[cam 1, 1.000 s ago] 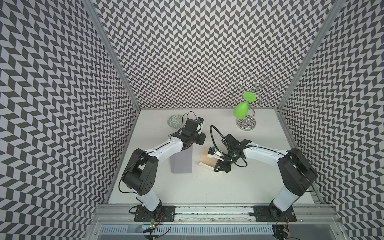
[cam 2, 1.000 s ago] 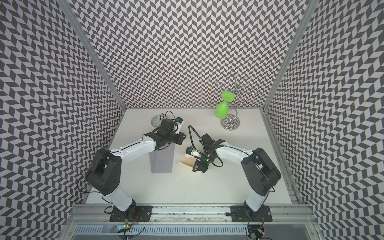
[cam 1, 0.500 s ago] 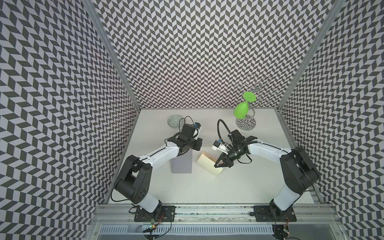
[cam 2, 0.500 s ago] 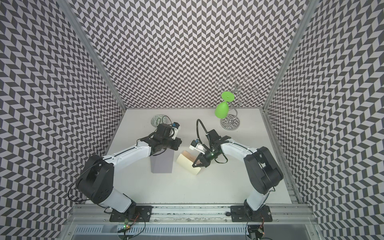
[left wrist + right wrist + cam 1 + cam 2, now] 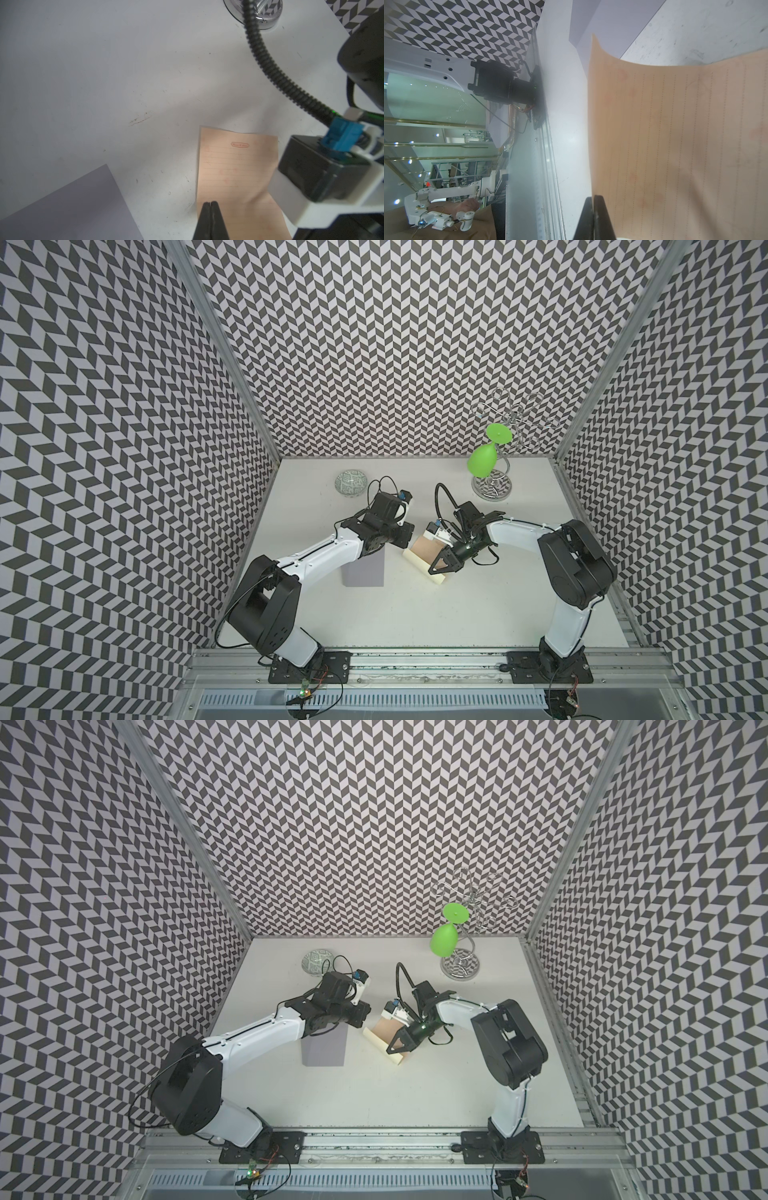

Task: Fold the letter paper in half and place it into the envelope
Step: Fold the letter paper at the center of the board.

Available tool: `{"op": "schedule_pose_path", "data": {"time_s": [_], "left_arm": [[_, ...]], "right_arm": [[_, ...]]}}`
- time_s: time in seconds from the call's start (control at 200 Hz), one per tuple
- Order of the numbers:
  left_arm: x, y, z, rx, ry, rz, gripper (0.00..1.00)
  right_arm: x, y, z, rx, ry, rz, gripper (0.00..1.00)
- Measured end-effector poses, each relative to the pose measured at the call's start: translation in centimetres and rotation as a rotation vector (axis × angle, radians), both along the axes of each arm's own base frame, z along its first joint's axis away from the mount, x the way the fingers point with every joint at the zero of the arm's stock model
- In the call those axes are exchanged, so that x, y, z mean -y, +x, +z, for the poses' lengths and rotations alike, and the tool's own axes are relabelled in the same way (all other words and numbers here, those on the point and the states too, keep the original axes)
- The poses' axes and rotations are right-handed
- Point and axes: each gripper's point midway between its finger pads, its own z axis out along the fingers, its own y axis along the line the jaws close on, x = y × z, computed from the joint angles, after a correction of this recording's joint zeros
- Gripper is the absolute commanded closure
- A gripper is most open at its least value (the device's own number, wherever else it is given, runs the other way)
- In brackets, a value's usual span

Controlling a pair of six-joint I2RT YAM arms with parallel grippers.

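Observation:
The letter paper (image 5: 426, 548) (image 5: 386, 1029) lies mid-table, peach side up, with a cream strip showing along its near-left edge. One end curls upward. My right gripper (image 5: 434, 569) (image 5: 593, 197) is shut on that raised edge, and the lined sheet (image 5: 675, 135) runs straight into its jaws. My left gripper (image 5: 211, 202) is shut, its tips over the paper (image 5: 234, 166) just inside one long edge; the sheet shows flat on both sides of them. Whether they touch it I cannot tell. The grey-lavender envelope (image 5: 363, 572) (image 5: 62, 207) lies flat to the left, partly under my left arm.
A patterned bowl (image 5: 352, 483) sits at the back left. A green glass (image 5: 482, 460) hangs upside down on a wire stand (image 5: 492, 489) at the back right. My right wrist camera block (image 5: 324, 178) hangs close beside the paper. Patterned walls enclose three sides.
My left gripper has closed and swung right from the envelope's far end to the paper's edge. My right gripper stays shut on the paper, whose peach face now shows.

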Motion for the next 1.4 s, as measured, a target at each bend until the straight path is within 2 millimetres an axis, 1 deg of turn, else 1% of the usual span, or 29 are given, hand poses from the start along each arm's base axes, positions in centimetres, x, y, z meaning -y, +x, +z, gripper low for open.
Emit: {"op": "schedule_pose_path", "data": {"time_s": [0.11, 0.185, 0.29, 0.416, 0.581, 0.651, 0.721, 0.801, 0.961, 1.042, 1.242, 1.402], "left_arm": [[0.8, -1.3, -0.5, -0.014, 0.021, -0.037, 0.99], [0.8, -1.7, -0.8, -0.019, 0.036, -0.047, 0.99], [0.4, -1.8, -1.1, -0.024, 0.056, -0.042, 0.99], [0.0, -1.8, -1.1, -0.027, 0.073, -0.035, 1.0], [0.4, -1.5, -0.3, -0.015, 0.06, -0.039, 1.0], [0.7, -1.3, -0.5, -0.019, 0.058, -0.043, 1.0], [1.1, -1.3, -1.1, -0.03, 0.065, -0.053, 1.0], [1.7, -1.5, -2.4, -0.054, 0.079, -0.069, 1.0], [2.2, -1.8, -4.7, -0.094, 0.109, -0.095, 1.0], [2.5, -1.4, -5.2, -0.096, 0.118, -0.104, 1.0], [3.2, -0.6, -5.5, -0.082, 0.127, -0.123, 1.0], [3.1, -0.6, -7.1, -0.101, 0.159, -0.138, 1.0]], "right_arm": [[0.3, 0.5, 0.2, -0.024, 0.01, -0.027, 1.0], [0.7, 1.2, 0.6, -0.039, 0.035, -0.055, 1.0], [1.3, 2.3, 1.2, -0.06, 0.072, -0.099, 1.0], [2.0, 3.0, 1.3, -0.086, 0.09, -0.144, 1.0], [3.1, 4.2, 1.3, -0.117, 0.103, -0.208, 1.0], [3.5, 4.8, 1.3, -0.118, 0.102, -0.23, 1.0], [3.7, 5.0, 1.2, -0.121, 0.097, -0.243, 1.0], [3.9, 5.2, 1.1, -0.123, 0.087, -0.254, 1.0], [4.3, 5.4, 0.3, -0.112, 0.04, -0.271, 1.0], [4.4, 5.5, 0.0, -0.106, 0.024, -0.277, 1.0], [4.9, 5.7, -0.7, -0.09, -0.019, -0.29, 1.0], [5.1, 5.8, -1.2, -0.084, -0.042, -0.295, 1.0]]}}
